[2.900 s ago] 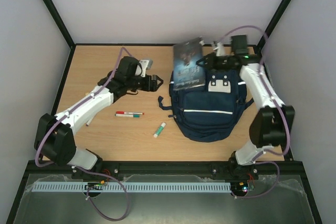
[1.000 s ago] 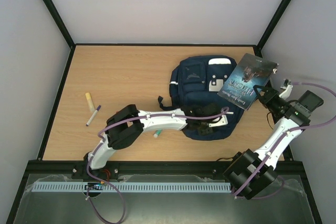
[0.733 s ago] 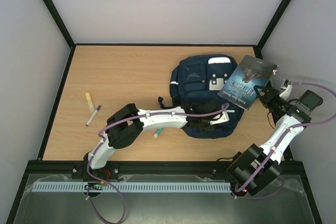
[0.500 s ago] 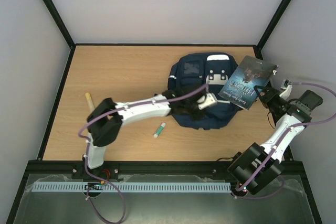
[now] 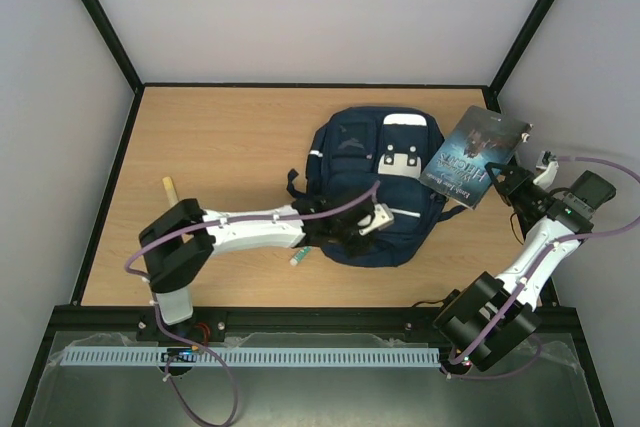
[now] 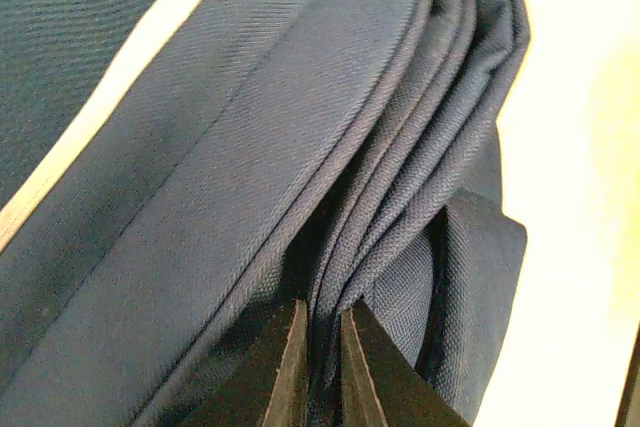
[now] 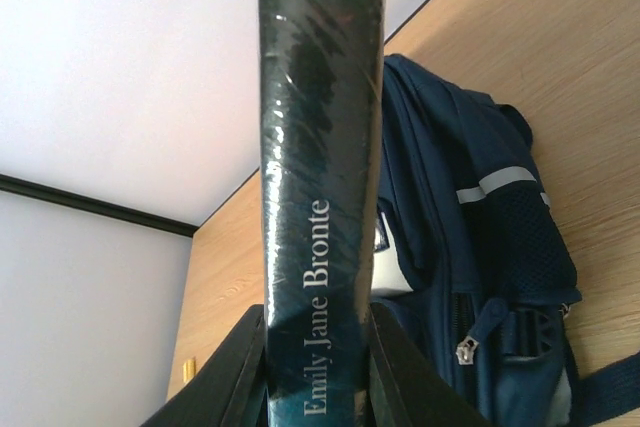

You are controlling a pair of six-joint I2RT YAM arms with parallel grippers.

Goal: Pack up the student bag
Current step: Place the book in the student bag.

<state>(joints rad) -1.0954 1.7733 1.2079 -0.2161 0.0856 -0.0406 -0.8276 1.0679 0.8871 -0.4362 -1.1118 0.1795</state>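
Note:
The navy student bag [image 5: 347, 152] lies flat on the wooden table, right of centre. My left gripper [image 5: 366, 221] reaches over the bag's near edge. In the left wrist view its jaws [image 6: 320, 367] are shut on a fold of the bag's fabric [image 6: 200, 147]. To the bag's right, my right gripper [image 5: 507, 180] holds a dark paperback book [image 5: 474, 155] tilted above the table. The book's spine [image 7: 320, 177] is clamped between the right gripper's fingers [image 7: 250, 357], with the bag [image 7: 500, 237] behind it.
A green-and-white glue stick [image 5: 300, 254] lies just left of the bag's near corner, beside my left forearm. A small yellow stick [image 5: 168, 187] lies at the table's left side. Black frame posts stand at the table's far corners.
My left gripper has closed on the bag's fabric, and the bag has shifted left and towards me. My left arm's elbow swung left. The right arm and book have not moved.

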